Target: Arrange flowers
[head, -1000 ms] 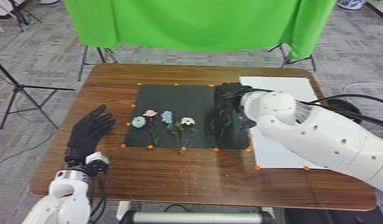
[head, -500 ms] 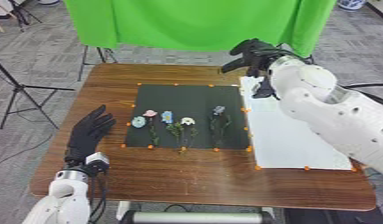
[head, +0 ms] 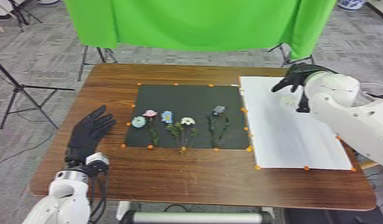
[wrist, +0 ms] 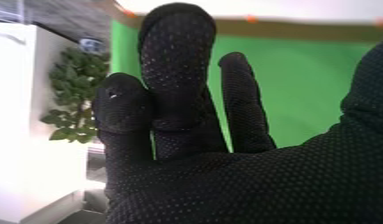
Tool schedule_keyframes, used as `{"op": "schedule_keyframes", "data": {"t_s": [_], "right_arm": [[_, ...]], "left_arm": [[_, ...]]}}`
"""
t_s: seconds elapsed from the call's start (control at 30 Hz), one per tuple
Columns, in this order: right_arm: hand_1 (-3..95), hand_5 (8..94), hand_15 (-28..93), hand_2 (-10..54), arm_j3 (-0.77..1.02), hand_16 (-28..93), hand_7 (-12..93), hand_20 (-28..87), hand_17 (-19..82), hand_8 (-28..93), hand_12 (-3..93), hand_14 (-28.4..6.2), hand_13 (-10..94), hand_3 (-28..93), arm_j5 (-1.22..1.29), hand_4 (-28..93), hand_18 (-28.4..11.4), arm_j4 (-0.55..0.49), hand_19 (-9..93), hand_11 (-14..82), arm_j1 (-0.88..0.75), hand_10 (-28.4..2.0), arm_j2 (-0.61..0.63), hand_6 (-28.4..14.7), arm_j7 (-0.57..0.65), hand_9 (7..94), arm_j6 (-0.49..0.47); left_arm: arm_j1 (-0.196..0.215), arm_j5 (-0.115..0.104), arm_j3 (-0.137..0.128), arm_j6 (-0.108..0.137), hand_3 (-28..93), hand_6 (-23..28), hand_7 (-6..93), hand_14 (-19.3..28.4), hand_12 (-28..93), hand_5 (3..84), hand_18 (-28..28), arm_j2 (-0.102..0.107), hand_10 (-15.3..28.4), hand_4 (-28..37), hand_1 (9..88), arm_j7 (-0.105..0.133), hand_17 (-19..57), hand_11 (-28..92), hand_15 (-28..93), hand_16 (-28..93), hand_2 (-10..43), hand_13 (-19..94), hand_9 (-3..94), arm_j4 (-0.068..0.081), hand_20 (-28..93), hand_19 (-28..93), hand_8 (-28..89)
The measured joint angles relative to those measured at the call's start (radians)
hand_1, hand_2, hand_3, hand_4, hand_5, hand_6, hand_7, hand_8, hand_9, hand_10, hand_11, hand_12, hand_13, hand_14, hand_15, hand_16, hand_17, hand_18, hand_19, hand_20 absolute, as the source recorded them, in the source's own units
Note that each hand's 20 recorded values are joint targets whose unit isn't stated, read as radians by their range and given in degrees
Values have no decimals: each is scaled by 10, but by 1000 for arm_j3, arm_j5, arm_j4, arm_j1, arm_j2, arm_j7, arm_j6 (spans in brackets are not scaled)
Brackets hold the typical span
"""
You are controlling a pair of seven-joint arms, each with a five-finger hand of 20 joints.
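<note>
Right hand [head: 305, 74] has swung off black sheet [head: 174, 94] to over white sheet [head: 296, 145], fingers partly bent, apart | grey-blue flower [head: 219, 109] uncovered near black sheet's right edge; placement looks done (four blooms lie leftward) | left hand [head: 87, 131] open-fingered, worktop's [head: 196, 185] left edge | rounded blooms, thin leafy stems, dimpled glove fabric
</note>
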Motion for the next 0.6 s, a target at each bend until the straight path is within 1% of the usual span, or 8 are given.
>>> {"op": "schedule_keyframes", "data": {"t_s": [0.13, 0.23, 0.4, 0.43, 0.5, 0.53, 0.57, 0.6], "right_arm": [[276, 464, 548, -95, -6, 264, 128, 438, 543, -91, 144, -56, 861, 700, -1, -149, -179, 15, 932, 76, -25, -144, 7, 32, 1, 556, -4], [324, 509, 558, -95, -16, 265, 155, 452, 556, -107, 151, -45, 875, 717, -2, -162, -175, 15, 932, 90, -39, -131, 11, 39, 0, 614, 6], [402, 603, 570, -95, -52, 271, 189, 483, 584, -126, 162, -33, 896, 729, -16, -181, -165, 7, 932, 130, -53, -125, 18, 44, 0, 695, 71], [419, 620, 573, -95, -55, 274, 193, 492, 590, -93, 166, -31, 901, 727, -19, -193, -164, 4, 932, 137, -56, -123, 19, 42, 1, 705, 84], [494, 692, 577, -95, -62, 280, 211, 503, 598, -9, 176, -28, 908, 667, -24, -202, -162, 0, 932, 160, -63, -118, 19, 25, 4, 744, 109], [505, 711, 579, -95, -66, 281, 213, 505, 600, 3, 195, -27, 910, 662, -27, -204, -161, -2, 932, 157, -65, -117, 20, 23, 7, 761, 120], [530, 753, 584, -95, -69, 285, 233, 513, 608, 20, 257, -24, 914, 665, -30, -209, -160, -4, 932, 131, -68, -113, 20, 21, 11, 804, 132], [544, 772, 586, -95, -74, 287, 240, 518, 612, 29, 287, -22, 917, 666, -32, -215, -157, -5, 932, 115, -70, -111, 20, 20, 14, 826, 146]], "left_arm": [[0, 0, 0, 0, 724, 8, 128, 169, 120, 439, 127, 0, 127, -273, 214, 1, 55, 167, 164, 22, -61, 354, 440, 0, 178, 52, -69], [0, 0, 0, 0, 724, 8, 127, 169, 121, 439, 127, 0, 127, -272, 215, 1, 55, 167, 165, 22, -60, 354, 440, 0, 178, 52, -69], [0, 0, 1, 0, 721, 8, 127, 169, 120, 440, 127, -1, 127, -271, 217, 2, 55, 168, 166, 22, -57, 354, 440, 0, 178, 53, -70], [-1, 0, 1, 0, 720, 8, 127, 169, 120, 440, 127, -1, 128, -271, 218, 2, 55, 168, 167, 22, -56, 354, 440, 0, 178, 53, -70], [-1, 0, 1, 0, 720, 8, 127, 169, 120, 440, 127, -2, 128, -270, 218, 2, 55, 168, 167, 22, -56, 354, 440, 0, 178, 53, -70], [-1, 0, 1, 0, 720, 8, 128, 169, 120, 440, 127, -2, 127, -269, 218, 2, 55, 168, 167, 22, -56, 354, 440, 0, 178, 53, -70], [-1, 0, 1, 0, 718, 8, 127, 169, 120, 440, 127, -2, 127, -270, 218, 1, 55, 168, 166, 21, -55, 354, 440, 0, 178, 53, -70], [0, 0, 1, 0, 718, 8, 127, 169, 120, 440, 127, -2, 128, -270, 218, 1, 54, 168, 167, 21, -55, 354, 440, 0, 178, 53, -70]]}}
